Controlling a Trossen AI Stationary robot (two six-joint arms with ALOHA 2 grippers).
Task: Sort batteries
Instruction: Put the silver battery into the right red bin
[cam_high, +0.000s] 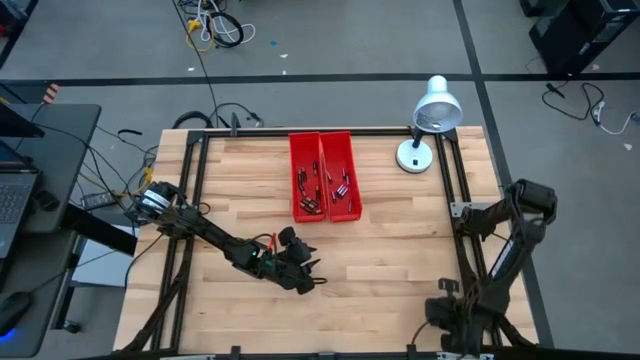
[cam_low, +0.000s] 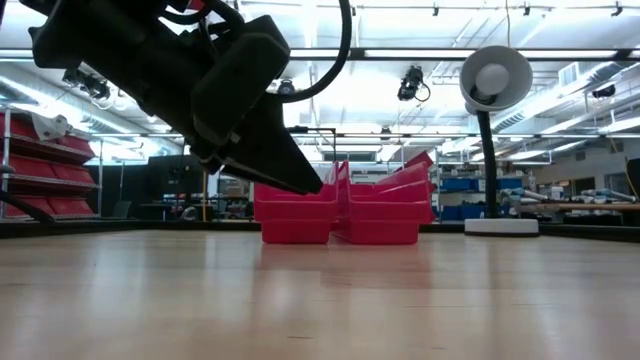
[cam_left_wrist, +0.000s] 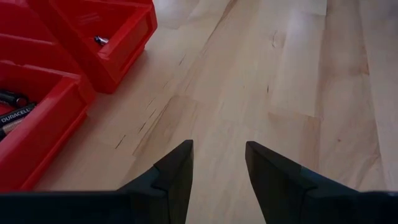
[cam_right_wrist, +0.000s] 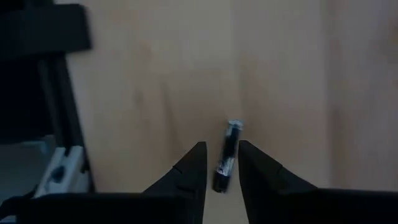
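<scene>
1. The left gripper (cam_high: 308, 272) hangs above the worktop (cam_high: 380, 260) middle, fingers apart, holding nothing.
2. The right gripper (cam_right_wrist: 222, 163), at the near right corner, straddles a battery (cam_right_wrist: 227, 155).
3. Other batteries (cam_high: 325, 188) lie in two red bins (cam_high: 325, 145) at the far edge.

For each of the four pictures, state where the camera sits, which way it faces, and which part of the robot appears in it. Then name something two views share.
High: above the table, facing straight down; both arms, left end effector.
Low: at tabletop height, facing level across; left arm overhead.
Left wrist: on the left arm, facing the table; its own fingers, apart.
Right wrist: on the right arm; right end effector astride a battery.
Shared: red bins show in high, low, left wrist.
</scene>
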